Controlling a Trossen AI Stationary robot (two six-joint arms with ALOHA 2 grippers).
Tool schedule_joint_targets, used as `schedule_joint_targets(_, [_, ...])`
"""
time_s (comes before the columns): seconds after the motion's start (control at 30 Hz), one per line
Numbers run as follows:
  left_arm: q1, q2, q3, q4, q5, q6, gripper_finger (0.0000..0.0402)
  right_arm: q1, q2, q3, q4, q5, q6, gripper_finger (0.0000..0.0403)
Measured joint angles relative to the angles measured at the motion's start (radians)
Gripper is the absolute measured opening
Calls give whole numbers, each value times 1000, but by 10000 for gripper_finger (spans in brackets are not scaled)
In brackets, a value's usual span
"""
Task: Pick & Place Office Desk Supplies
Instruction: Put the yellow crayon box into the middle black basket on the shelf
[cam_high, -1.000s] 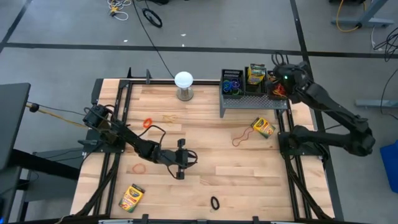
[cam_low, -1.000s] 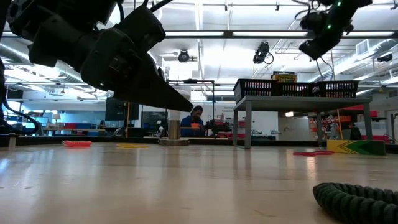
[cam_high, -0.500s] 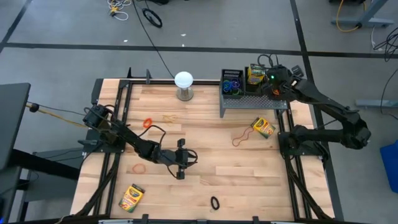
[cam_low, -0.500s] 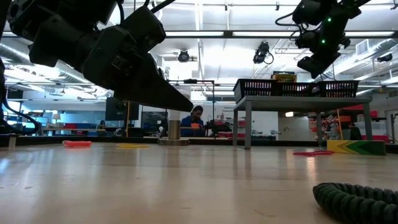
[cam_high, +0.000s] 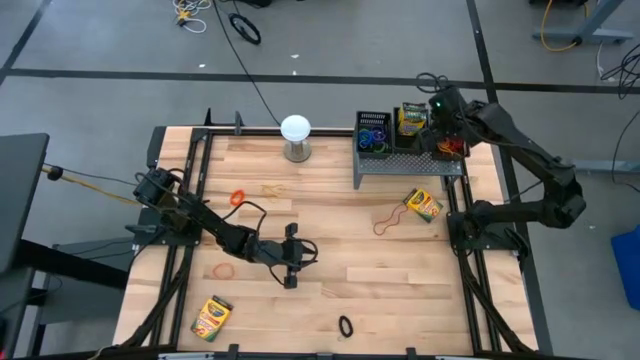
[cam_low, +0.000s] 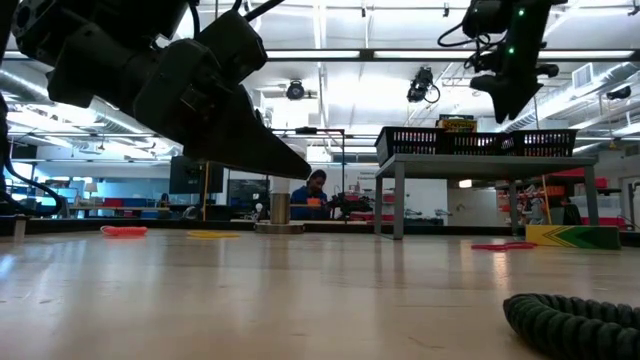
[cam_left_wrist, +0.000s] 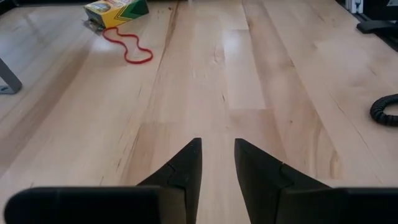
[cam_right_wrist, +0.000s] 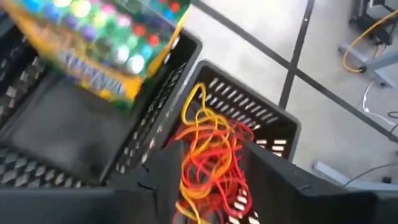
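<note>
My right claw (cam_high: 443, 125) released, hanging over black mesh bin (cam_right_wrist: 261, 118) on grey riser (cam_high: 410, 160); red-orange rubber bands (cam_right_wrist: 208, 155) piled inside, directly below. Next likely crayon box (cam_high: 423, 204), flat cardboard, lying diagonal on counter (cam_high: 330, 220) beside limp red loop (cam_high: 386, 220), nearest me. My left claw (cam_left_wrist: 216, 163) parted, empty, mid-counter.

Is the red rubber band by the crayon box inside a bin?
No, the red band lies loose on the table beside the crayon box.
</note>
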Motion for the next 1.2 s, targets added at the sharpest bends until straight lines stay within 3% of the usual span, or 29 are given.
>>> schedule_joint_targets(0.17, [0, 0, 0, 0, 36, -43, 102, 56, -28, 38, -101, -28, -39, 115])
schedule_joint_targets(0.33, [1, 0, 0, 0, 33, -53, 102, 237, -157, -35, -73, -99, -43, 16])
schedule_joint_targets(0.5, [9, 0, 0, 24, 18, -48, 102, 499, -300, -209, 89, -118, -5, 18])
schedule_joint_targets(0.67, [16, 0, 18, 12, 74, -64, 96, 727, -393, -398, 287, -114, 27, 5])
schedule_joint_targets(1.0, [-61, 1, 225, -497, 130, -79, 10, 1075, -401, -614, 529, 14, 88, 5])
schedule_joint_targets(1.2, [-139, 1, 390, -857, 185, -260, 19, 1229, -401, -742, 752, 82, 98, 5])
